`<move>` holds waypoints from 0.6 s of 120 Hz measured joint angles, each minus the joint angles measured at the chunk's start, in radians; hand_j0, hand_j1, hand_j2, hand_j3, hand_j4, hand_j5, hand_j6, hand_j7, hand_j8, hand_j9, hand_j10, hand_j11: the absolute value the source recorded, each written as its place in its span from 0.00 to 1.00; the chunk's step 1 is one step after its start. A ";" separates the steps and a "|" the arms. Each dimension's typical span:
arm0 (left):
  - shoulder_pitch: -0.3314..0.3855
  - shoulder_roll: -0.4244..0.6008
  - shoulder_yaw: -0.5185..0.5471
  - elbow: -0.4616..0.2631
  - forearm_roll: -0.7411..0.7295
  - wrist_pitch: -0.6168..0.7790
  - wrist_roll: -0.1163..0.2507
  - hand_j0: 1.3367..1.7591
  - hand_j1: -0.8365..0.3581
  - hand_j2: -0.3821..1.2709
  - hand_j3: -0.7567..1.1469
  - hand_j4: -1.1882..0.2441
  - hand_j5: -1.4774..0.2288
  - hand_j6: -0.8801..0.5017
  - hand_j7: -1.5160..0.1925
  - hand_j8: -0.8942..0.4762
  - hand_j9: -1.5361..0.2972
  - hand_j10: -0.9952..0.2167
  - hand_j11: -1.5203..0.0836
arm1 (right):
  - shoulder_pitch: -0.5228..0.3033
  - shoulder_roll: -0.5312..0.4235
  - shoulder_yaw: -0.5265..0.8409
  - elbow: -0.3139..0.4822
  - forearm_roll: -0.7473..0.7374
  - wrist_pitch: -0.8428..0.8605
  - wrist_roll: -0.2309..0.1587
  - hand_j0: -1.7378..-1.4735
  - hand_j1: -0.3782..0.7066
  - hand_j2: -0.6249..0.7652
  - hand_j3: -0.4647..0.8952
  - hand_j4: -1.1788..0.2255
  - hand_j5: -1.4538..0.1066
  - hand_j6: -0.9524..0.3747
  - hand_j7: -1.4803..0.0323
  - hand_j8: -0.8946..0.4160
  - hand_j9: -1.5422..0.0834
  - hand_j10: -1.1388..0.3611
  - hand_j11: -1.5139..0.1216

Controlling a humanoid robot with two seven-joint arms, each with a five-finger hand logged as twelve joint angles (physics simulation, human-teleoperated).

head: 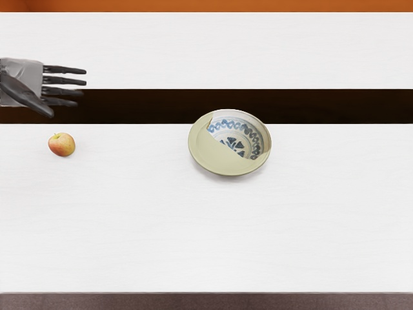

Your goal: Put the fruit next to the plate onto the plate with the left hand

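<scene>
A small red and yellow apple (61,144) lies on the white table near the left edge. Well to its right stands a round plate (204,158) with a beige rim and a blue pattern inside; nothing lies on it. My left hand (64,85) comes in from the left edge, above and behind the apple, its dark fingers stretched out straight to the right and holding nothing. It does not touch the apple. The right arm does not show.
A dark gap (322,106) runs across the picture behind the plate, between the near tabletop and a white surface farther back. The table's front edge (206,294) lies at the bottom of the view.
</scene>
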 joint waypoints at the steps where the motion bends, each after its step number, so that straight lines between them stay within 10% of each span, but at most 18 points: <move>1: 0.000 0.000 0.000 -0.001 0.000 0.000 0.000 0.76 0.98 0.23 0.40 0.82 0.86 0.63 0.88 0.64 0.83 0.81 0.94 | 0.000 0.000 0.000 0.000 0.000 0.000 0.000 0.30 0.03 0.45 0.34 0.84 0.93 0.72 0.98 0.68 0.95 0.76 0.93; 38: -0.019 0.005 -0.008 -0.016 0.048 0.000 0.000 0.76 0.98 0.23 0.40 0.82 0.86 0.63 0.88 0.64 0.83 0.81 0.94 | 0.000 0.000 0.000 0.002 0.000 -0.001 -0.004 0.30 0.03 0.45 0.34 0.84 0.93 0.72 0.98 0.68 0.95 0.76 0.93; 72: -0.064 -0.066 0.015 -0.299 0.715 0.202 0.000 0.76 0.97 0.23 0.40 0.81 0.85 0.62 0.87 0.64 0.82 0.80 0.93 | 0.014 0.000 0.001 0.003 0.000 -0.001 -0.004 0.30 0.03 0.45 0.34 0.84 0.93 0.72 0.98 0.68 0.95 0.76 0.93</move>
